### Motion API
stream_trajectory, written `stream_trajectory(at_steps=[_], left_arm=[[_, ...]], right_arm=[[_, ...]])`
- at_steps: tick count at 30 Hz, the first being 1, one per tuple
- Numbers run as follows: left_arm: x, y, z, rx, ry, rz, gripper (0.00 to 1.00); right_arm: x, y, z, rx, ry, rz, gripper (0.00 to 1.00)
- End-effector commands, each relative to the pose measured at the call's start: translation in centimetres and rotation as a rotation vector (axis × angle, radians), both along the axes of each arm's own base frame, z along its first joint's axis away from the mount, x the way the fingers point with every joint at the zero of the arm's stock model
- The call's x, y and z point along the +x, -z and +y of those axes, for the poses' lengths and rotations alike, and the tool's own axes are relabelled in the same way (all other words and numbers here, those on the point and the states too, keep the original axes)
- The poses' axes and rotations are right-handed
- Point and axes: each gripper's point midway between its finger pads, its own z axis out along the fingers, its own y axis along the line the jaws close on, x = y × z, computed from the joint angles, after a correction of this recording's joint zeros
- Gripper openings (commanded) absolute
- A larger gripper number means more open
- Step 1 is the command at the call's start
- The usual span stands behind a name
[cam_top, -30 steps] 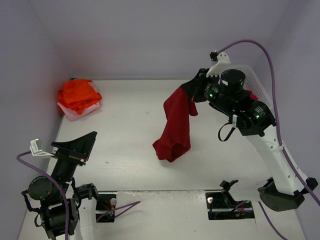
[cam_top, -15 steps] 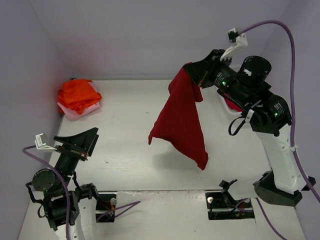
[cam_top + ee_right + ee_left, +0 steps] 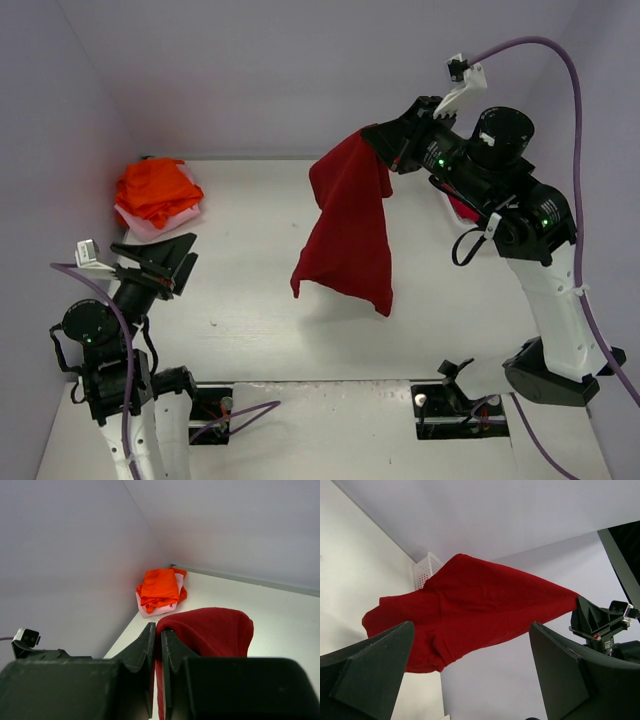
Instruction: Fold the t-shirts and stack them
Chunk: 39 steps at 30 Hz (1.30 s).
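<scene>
A large dark red t-shirt [image 3: 350, 230] hangs in the air over the middle of the table, pinched at its top edge by my right gripper [image 3: 378, 140], which is shut on it. In the right wrist view the red cloth [image 3: 210, 630] bulges out past the closed fingers [image 3: 145, 647]. An orange t-shirt [image 3: 155, 190] lies folded on a pale pink one [image 3: 150, 226] in the far left corner, also visible as an orange t-shirt [image 3: 160, 587] from the right wrist. My left gripper [image 3: 160, 268] stands open at the near left, empty, facing the hanging shirt [image 3: 470, 610].
A white lattice basket [image 3: 425, 570] stands at the far right behind the right arm, with a bit of red cloth [image 3: 462, 210] showing beside the arm. Pale walls close in the table on three sides.
My right gripper has raised the hanging dark red shirt higher, so it now hangs free. The left arm has tilted slightly.
</scene>
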Motion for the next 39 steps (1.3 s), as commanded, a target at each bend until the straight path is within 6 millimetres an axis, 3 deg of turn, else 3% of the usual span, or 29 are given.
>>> stream_trajectory(at_steps=[1,7,16,19,21,22,23,24,25,26,27,30,36,39], left_arm=[[-0.4,-3.7,-0.5,0.074,0.024,-0.135,0.93],[1.9,-4.3,0.0,0.121,0.045,-0.124,0.93],[5.2,-5.2,0.9,0.142,0.024,-0.134,0.93],[7.1,-4.0,-0.6,0.160,0.084,-0.094,0.93],[8.8,-3.4,-3.3,0.193,0.156,-0.095,0.93],[9.0,-3.1,-5.0,0.203,0.207,-0.091,0.93],[10.6,-1.6,-6.3,0.214,0.233,-0.044,0.93],[10.1,-0.9,-9.5,0.240,0.330,-0.041,0.93],[10.1,-1.2,-10.9,0.253,0.364,-0.048,0.93],[11.1,0.3,-12.4,0.270,0.398,-0.005,0.93],[10.7,0.5,-14.1,0.288,0.427,-0.009,0.93],[11.4,0.4,-15.6,0.296,0.424,-0.017,0.93],[11.5,-1.2,-15.7,0.328,0.417,-0.055,0.93],[11.1,-0.8,-16.0,0.351,0.452,-0.028,0.93]], right_arm=[[0.4,-2.3,0.7,0.069,-0.024,-0.074,0.00],[0.5,-2.1,0.6,0.057,-0.018,-0.078,0.00],[0.2,-2.3,-1.5,0.018,0.063,-0.126,0.00],[0.3,-2.3,-1.8,0.007,0.075,-0.135,0.00],[0.5,-2.1,-1.8,-0.006,0.083,-0.137,0.00],[0.7,-1.9,-1.8,-0.012,0.085,-0.135,0.00],[0.8,-1.8,-1.9,-0.017,0.094,-0.135,0.00],[0.7,-1.8,-2.0,-0.017,0.097,-0.137,0.00],[0.6,-1.9,-2.2,-0.018,0.099,-0.141,0.00],[0.6,-2.0,-2.3,-0.018,0.104,-0.145,0.00],[0.6,-2.1,-2.6,-0.019,0.117,-0.147,0.00],[-0.1,-2.5,-3.5,-0.013,0.135,-0.160,0.00],[0.2,-1.4,-4.4,-0.047,0.178,-0.152,0.00],[0.6,-1.2,-4.0,-0.053,0.176,-0.145,0.00]])
